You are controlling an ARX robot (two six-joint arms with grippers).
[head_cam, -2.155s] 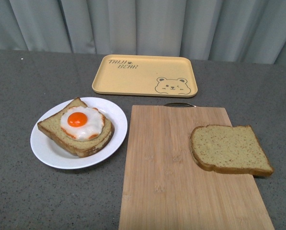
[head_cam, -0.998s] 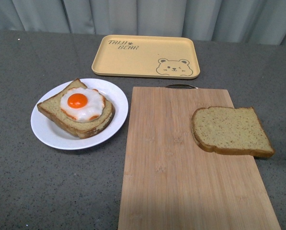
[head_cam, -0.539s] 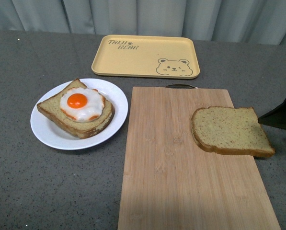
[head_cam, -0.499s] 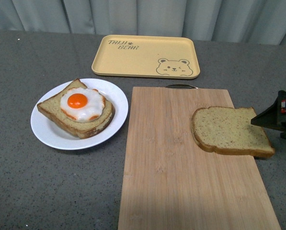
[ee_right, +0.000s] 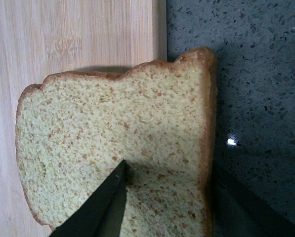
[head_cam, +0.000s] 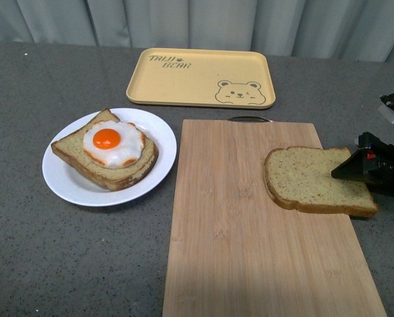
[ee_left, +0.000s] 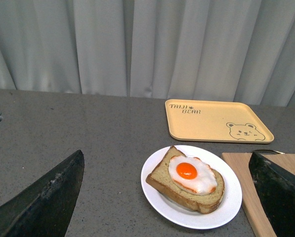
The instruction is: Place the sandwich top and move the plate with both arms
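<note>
Tan sandwich top (head_cam: 309, 178) overhangs the board (head_cam: 249, 218) on its R side, toward the right gripper (head_cam: 347, 173) (the nearer arm). Jaws half open, straddling its crust.

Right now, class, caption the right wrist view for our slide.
Open black right gripper straddles the plain tan-brown bread slice overhanging the wooden cutting board.

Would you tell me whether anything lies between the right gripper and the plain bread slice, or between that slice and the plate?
Nothing visible does. The right gripper sits at the bread slice, jaws open around its edge, and only bare cutting board and table lie between it and the plate.
</note>
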